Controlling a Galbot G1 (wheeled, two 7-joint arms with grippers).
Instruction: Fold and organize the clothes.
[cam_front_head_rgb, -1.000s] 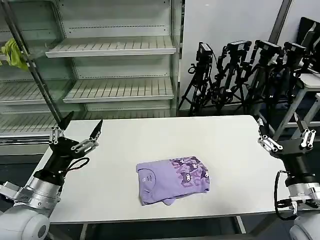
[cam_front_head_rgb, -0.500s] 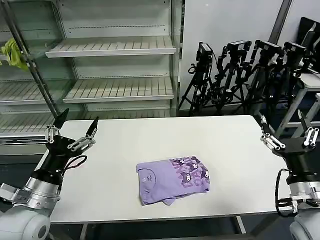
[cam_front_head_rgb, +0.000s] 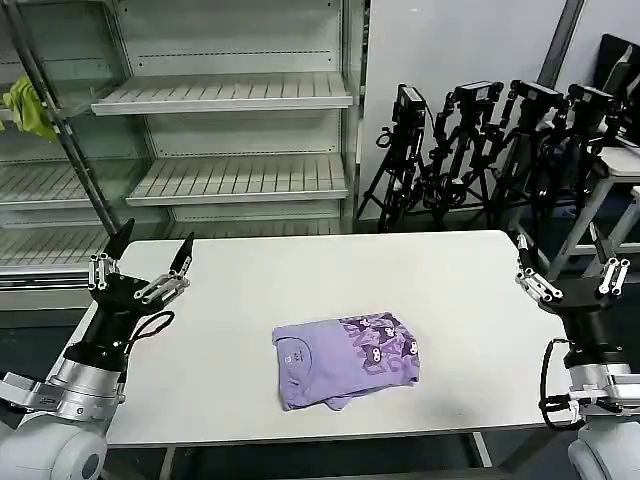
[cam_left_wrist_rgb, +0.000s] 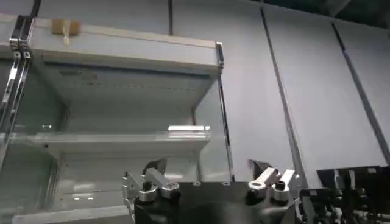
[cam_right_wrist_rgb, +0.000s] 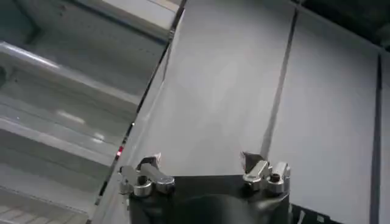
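Seemingly folded already, the lavender T-shirt (cam_front_head_rgb: 345, 360) lies in the head view as a compact bundle near the middle of the white counter (cam_front_head_rgb: 450, 290), toward its front edge, its long axis running left to right and its dark cartoon print facing up on the robot's right half. The left end effector (cam_front_head_rgb: 150, 255) is raised over the counter's left edge with its fingers spread wide and holding nothing; the right end effector (cam_front_head_rgb: 565, 265) stands raised by the right edge, likewise wide and empty. The shirt lies between them, inward and below each, well apart from both (the left looks slightly nearer, though not by much), so any further tidying would call for a reach inward and downward. A yellow-green cloth (cam_front_head_rgb: 28, 108) hangs on the shelving (cam_front_head_rgb: 220, 95) behind. Next, the left wrist view looks up past the left end effector (cam_left_wrist_rgb: 210, 176), its fingertips wide apart, at shelving. Last, the right wrist view has the right end effector (cam_right_wrist_rgb: 201, 164) equally wide against a grey wall.
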